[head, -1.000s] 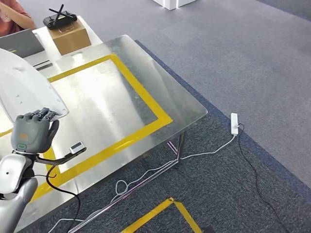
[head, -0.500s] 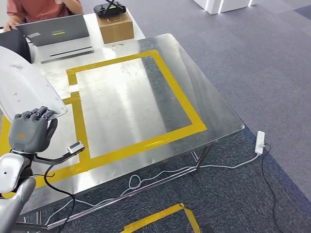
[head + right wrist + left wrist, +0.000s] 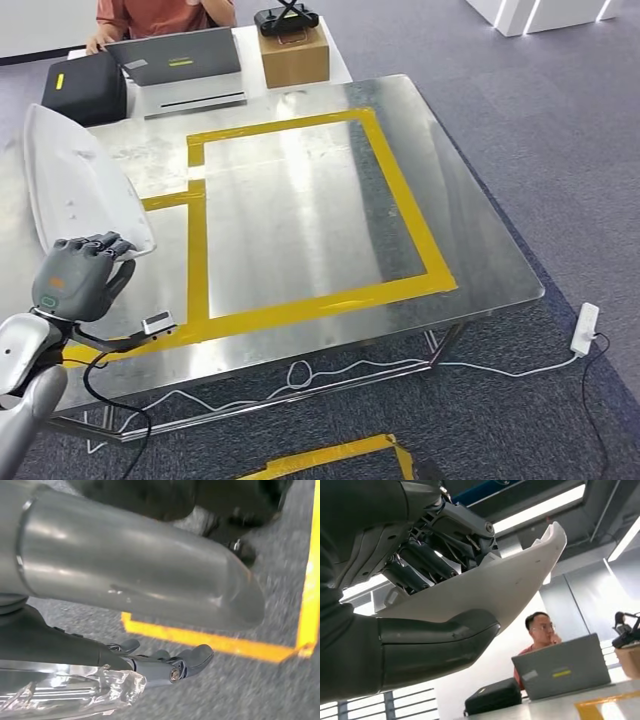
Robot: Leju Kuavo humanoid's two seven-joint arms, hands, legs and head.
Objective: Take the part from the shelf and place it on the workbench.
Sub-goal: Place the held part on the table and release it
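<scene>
The camera has swung since a second ago, so the steel counter (image 3: 483,240) sits more squarely in view. At nine o'clock the left hand (image 3: 79,275) grips the part (image 3: 75,190), a smooth, white, curved shell tapering to a point, thumb beneath and fingers above, held over the counter's brushed, yellow-taped top. The right hand (image 3: 166,665) hangs over grey carpet (image 3: 264,690), fingers loosely extended, holding nothing.

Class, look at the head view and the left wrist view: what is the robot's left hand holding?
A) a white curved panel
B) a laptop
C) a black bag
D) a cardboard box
A: the left hand grips the edge of the white curved panel, thumb under it and fingers over it, above the metal workbench.
</scene>
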